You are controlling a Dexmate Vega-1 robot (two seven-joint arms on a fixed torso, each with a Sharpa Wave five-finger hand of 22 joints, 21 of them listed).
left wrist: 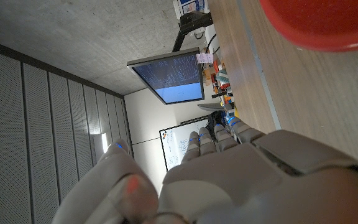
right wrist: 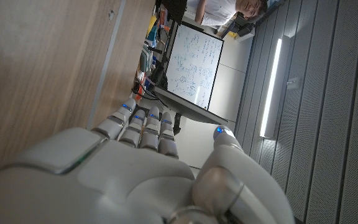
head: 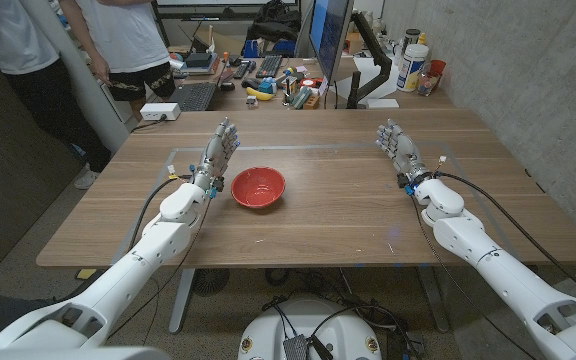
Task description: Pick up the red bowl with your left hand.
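A red bowl (head: 258, 187) sits upright on the wooden table (head: 328, 215), left of the middle. My left hand (head: 215, 155) stands just to the bowl's left, fingers stretched away from me and apart, holding nothing and not touching the bowl. In the left wrist view the bowl's red rim (left wrist: 328, 28) shows beside the palm of my left hand (left wrist: 229, 180). My right hand (head: 399, 148) stands on the table's right half, far from the bowl, fingers straight and empty; its palm (right wrist: 135, 168) shows in the right wrist view.
Behind the table a cluttered desk holds a monitor (head: 330, 35), keyboards (head: 195, 96) and small items. Two people (head: 88, 40) stand at the back left. A concrete wall (head: 528, 60) runs along the right. Bare tabletop lies between my hands and toward me.
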